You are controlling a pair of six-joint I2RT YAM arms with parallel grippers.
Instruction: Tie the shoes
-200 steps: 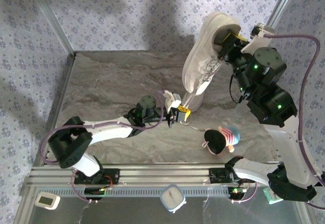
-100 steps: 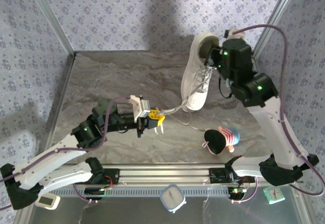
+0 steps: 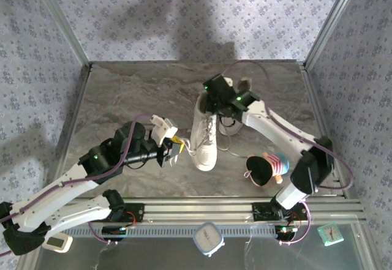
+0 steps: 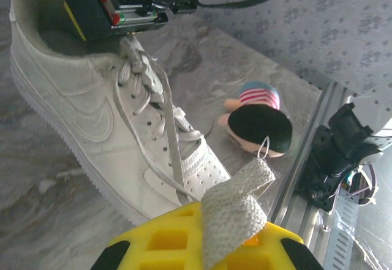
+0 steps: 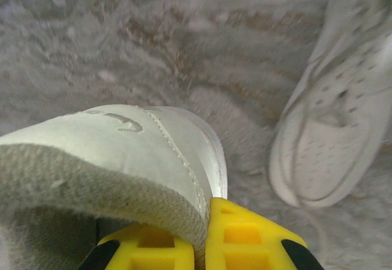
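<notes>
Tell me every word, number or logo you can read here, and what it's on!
No words or numbers can be read clearly anywhere.
Curved swoosh-shaped stitching, no letters: on the side of the white shoe.
Raised mark on that shoe's heel: too blurred to read.
Too small to read: the face of the small white gadget and of the second gadget.
</notes>
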